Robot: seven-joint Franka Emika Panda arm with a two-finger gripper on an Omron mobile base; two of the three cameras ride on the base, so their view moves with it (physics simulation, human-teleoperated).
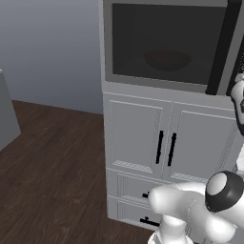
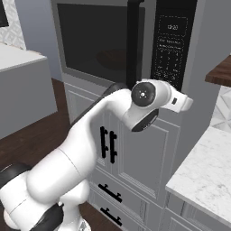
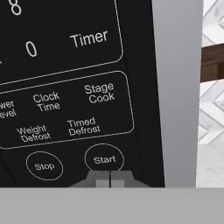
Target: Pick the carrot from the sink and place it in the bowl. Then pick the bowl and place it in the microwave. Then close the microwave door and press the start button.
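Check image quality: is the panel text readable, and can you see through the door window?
Hand view: panel labels sharp, Start button readable just above the shut gripper. Right base view: control panel text too small to read. Left base view: microwave door window dark and murky, bowl only a dim shape behind it; no glare.

The shut gripper (image 3: 110, 178) sits just below the round Start button (image 3: 104, 159) on the microwave's dark panel (image 3: 65, 65). The Stop button (image 3: 44, 166) lies left of it.
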